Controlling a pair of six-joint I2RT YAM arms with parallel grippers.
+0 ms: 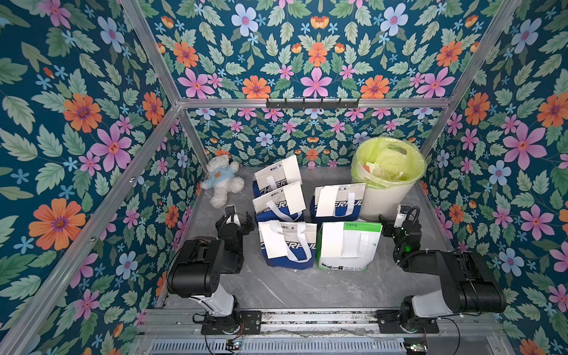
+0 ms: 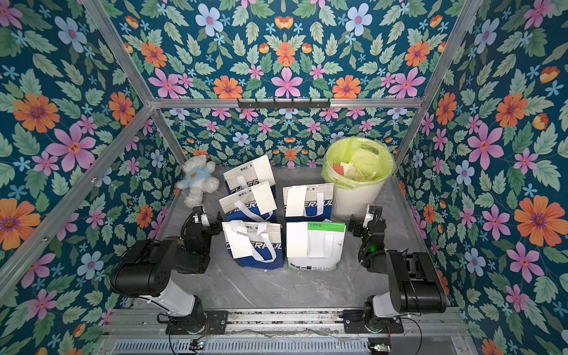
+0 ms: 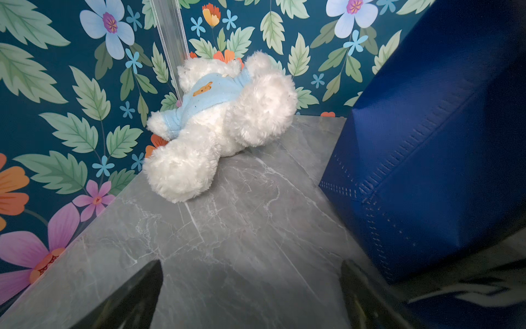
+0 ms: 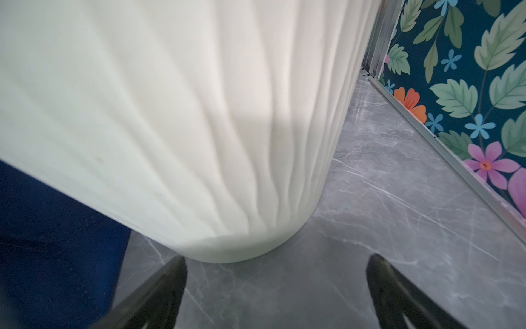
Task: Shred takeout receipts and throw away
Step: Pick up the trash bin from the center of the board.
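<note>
On the grey table (image 1: 292, 285), 5 receipts (image 1: 272, 242) sit 1 per bag (image 1: 287, 261), beside the bin (image 1: 384, 199). The left gripper (image 3: 250, 284) and right gripper (image 4: 276, 279) are spread wide and empty. Tugging a slip might topple its light bag, and scraps could miss the bin.

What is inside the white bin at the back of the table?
Inside the white bin, a yellow-green liner holds white paper scraps and one orange piece, seen in both top views. Whatever lies under these scraps, and the bin's bottom, is covered.
</note>
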